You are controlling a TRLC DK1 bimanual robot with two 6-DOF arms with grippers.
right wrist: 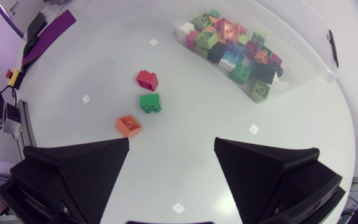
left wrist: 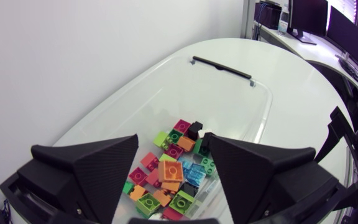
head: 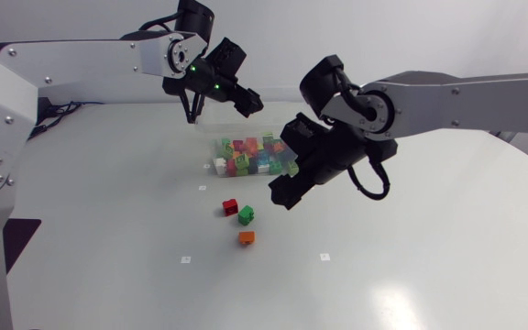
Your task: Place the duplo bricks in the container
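Right hand [right wrist: 172, 143] spread, empty, near the container [left wrist: 229, 99]; left hand [left wrist: 174, 144] spread above it. I'd take the orange brick [right wrist: 128, 125], farthest from the container, fingers square to its sides.

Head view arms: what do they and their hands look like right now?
The left arm and right arm have white links with small screws and black joints. The left hand and right hand are matte black, each with two broad wedge fingers. Small green lights glow by the left wrist; a black cable loops by the right wrist.
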